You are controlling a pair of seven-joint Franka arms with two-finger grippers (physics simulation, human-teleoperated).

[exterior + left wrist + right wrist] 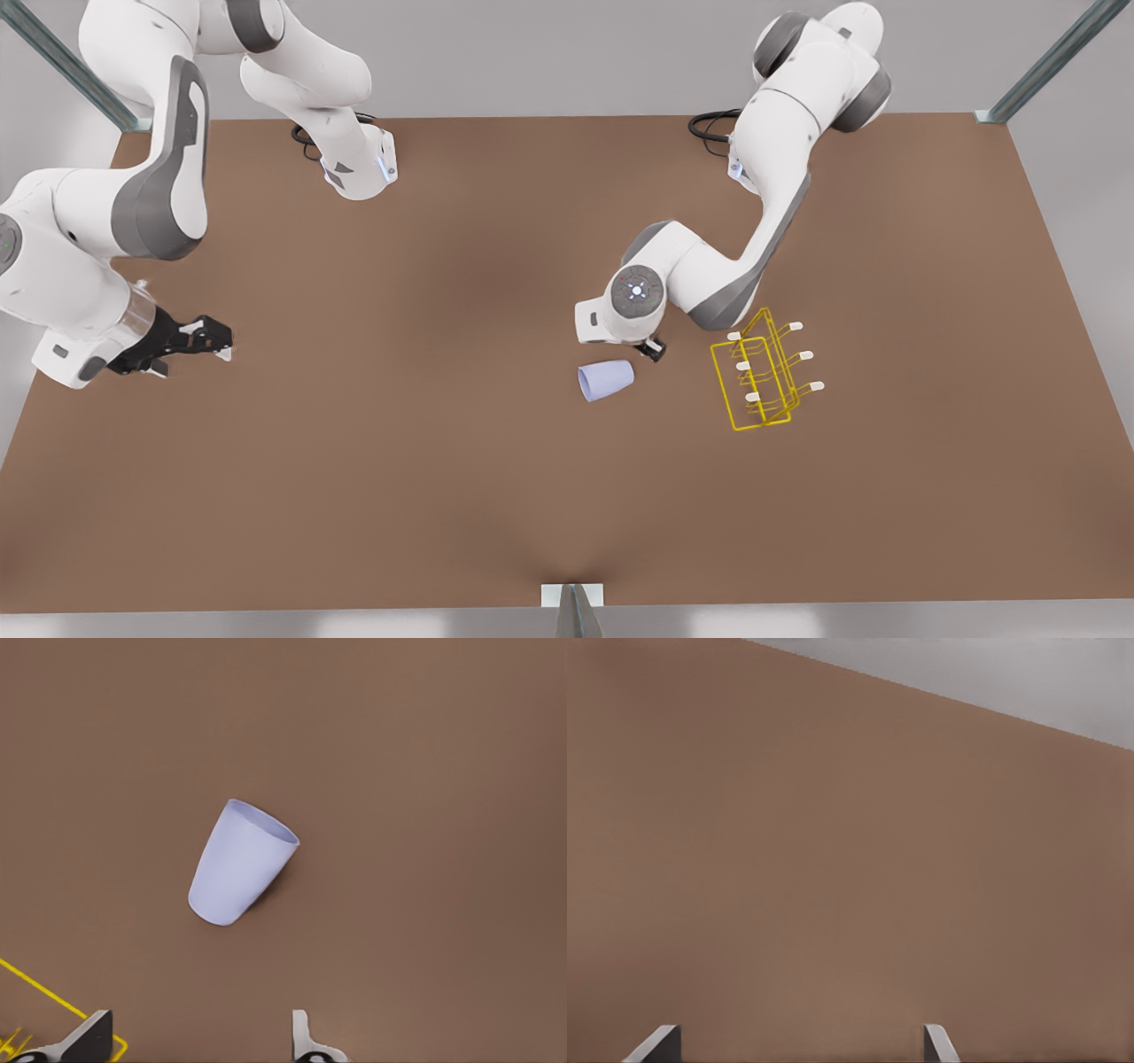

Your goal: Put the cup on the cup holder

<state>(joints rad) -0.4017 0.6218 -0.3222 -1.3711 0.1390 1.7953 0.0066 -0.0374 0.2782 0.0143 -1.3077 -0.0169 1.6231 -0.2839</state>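
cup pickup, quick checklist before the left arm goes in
1. Cup free of both grippers: ok, though it lies on its side on the table.
2. Left gripper open, near the cup: ok.
3. Cup apart from the holder: ok.
4. Holder upright, prongs free: ok.
5. Right gripper open, waiting far off at the front view's left: ok.
6. Gripper lined up with the cup: cannot tell.

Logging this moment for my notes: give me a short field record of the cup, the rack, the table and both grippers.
cup: lying on its side on the table, free
cup holder: upright, at the front view's right of the cup, prongs bare
left gripper: open, close above the cup, not touching
right gripper: open, waiting far off at the front view's left
table: brown
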